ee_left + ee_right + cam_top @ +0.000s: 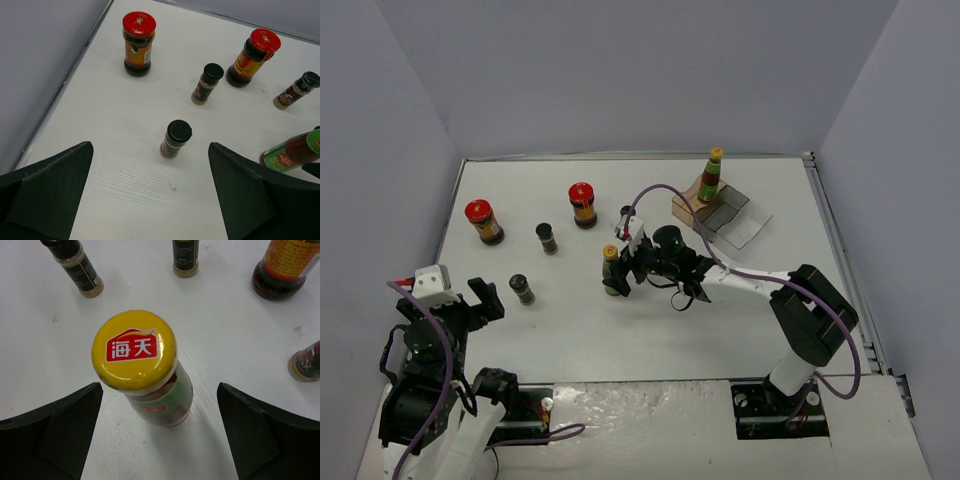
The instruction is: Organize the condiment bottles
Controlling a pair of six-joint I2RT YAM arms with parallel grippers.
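A tall yellow-capped bottle (pixel 610 266) stands upright mid-table; in the right wrist view its cap (pixel 134 349) sits between my fingers without touching them. My right gripper (pixel 626 268) is open around it. A second tall bottle (pixel 714 170) stands at the back right. Two red-lidded jars (pixel 484 221) (pixel 583 204) and three dark shakers (pixel 547 237) (pixel 522 289) (pixel 627 219) stand on the left and middle. My left gripper (pixel 486 298) is open and empty, just left of the nearest shaker (pixel 175 139).
A clear plastic tray (pixel 732 216) lies at the back right beside a tan block (pixel 688 203) under the second bottle. The table (pixel 650 330) is walled at the back and both sides. Purple cables trail from both arms.
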